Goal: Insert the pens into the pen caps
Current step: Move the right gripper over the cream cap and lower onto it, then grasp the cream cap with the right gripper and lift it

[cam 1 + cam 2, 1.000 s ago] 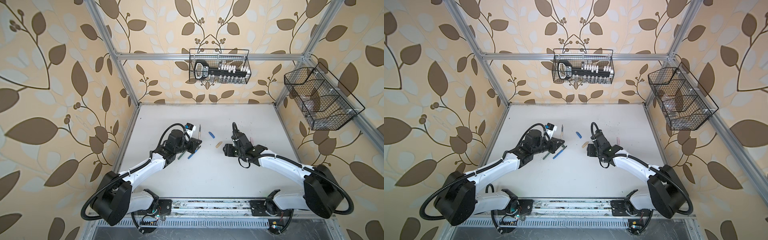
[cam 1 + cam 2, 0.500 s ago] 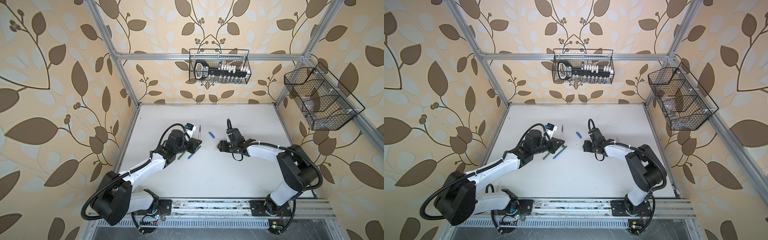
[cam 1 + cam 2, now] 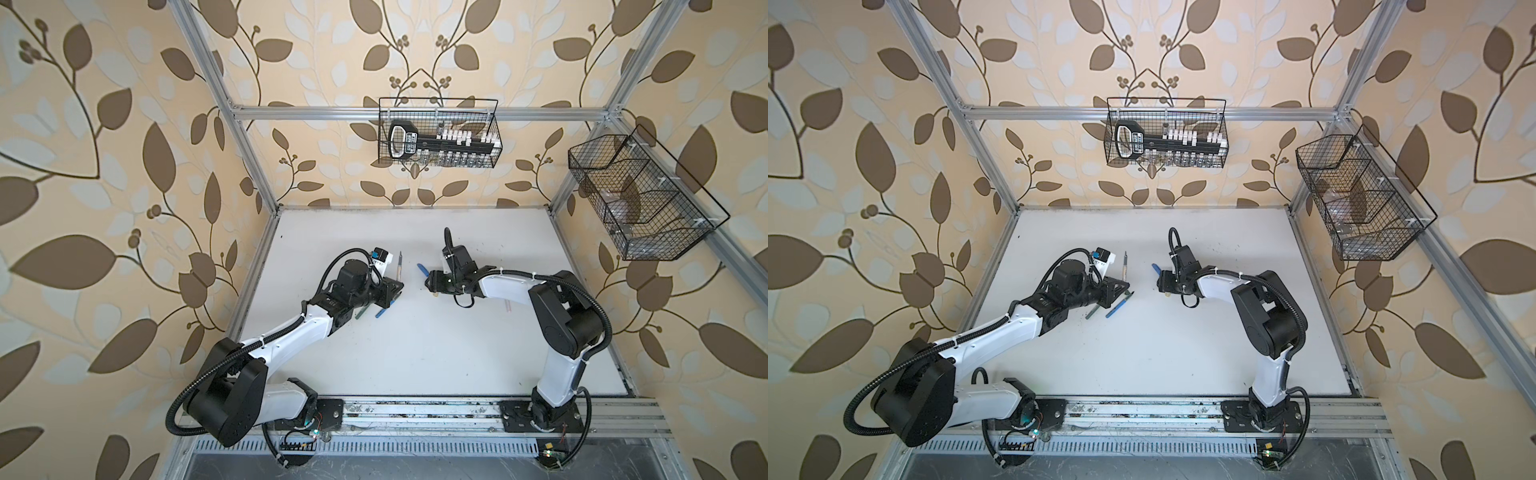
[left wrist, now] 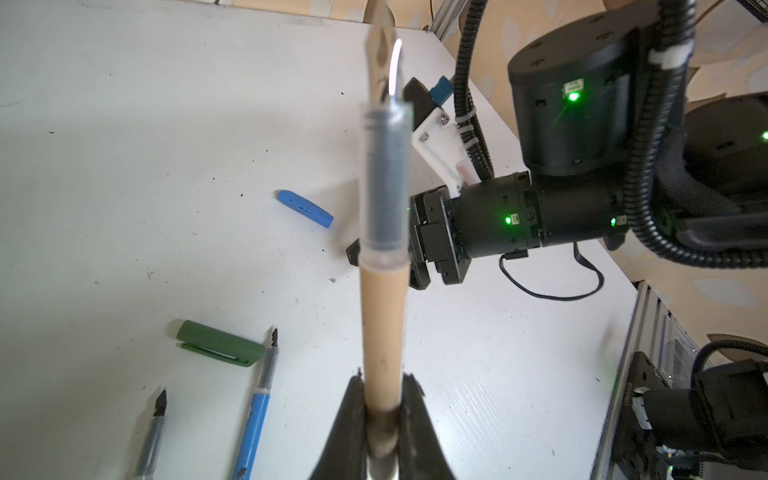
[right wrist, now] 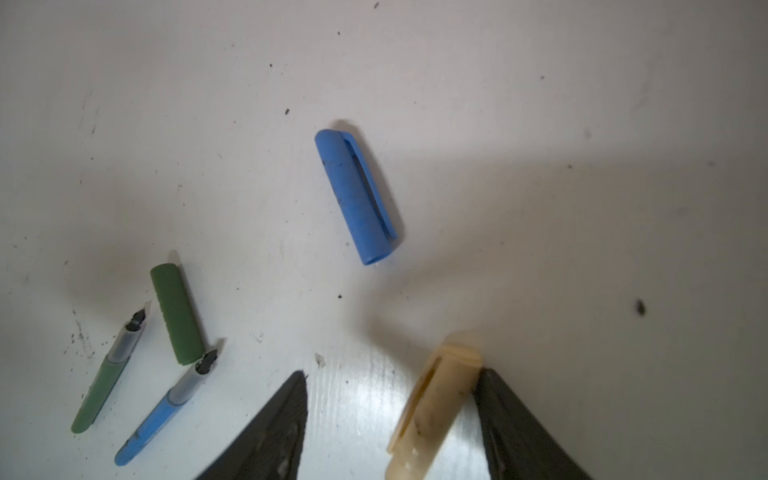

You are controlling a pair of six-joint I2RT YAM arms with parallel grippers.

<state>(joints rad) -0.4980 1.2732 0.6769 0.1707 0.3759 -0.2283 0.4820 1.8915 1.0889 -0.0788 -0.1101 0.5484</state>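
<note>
My left gripper (image 4: 382, 395) is clamped tight on the tan pen (image 4: 382, 316), holding the tail end of its barrel. The pen sticks straight out past the fingers, and its clear grey section and dark nib are farthest from the wrist and blurred.

My right gripper (image 5: 392, 373) stands wide open, low over the white table (image 5: 540, 124). The tan cap (image 5: 434, 411) sits between its fingers, touching one finger (image 5: 511, 415) and well apart from the other, so nothing is gripped.

Just beyond the tan cap, the blue cap (image 5: 357, 195) lies alone on the table. Farther toward my left side, the green cap (image 5: 176, 318) lies between the nib ends of the green pen (image 5: 106, 374) and the blue pen (image 5: 162, 411). One end of it is beside or touching the blue pen's nib, I cannot tell which. Both pens are uncapped and lie flat, side by side. In both top views they are just beside my left gripper, on its near side.

My left arm (image 3: 291, 332) stretches low from its base at the near rail, slanting toward the table's middle. My right arm (image 3: 507, 286) has its elbow raised high, its forearm reaching across toward the middle and its wrist tipped down. The two grippers face each other, near but apart.

On the back wall a wire basket (image 3: 494, 124) holds a black tool (image 3: 401, 145) with a pale label, its writing too small to read
</note>
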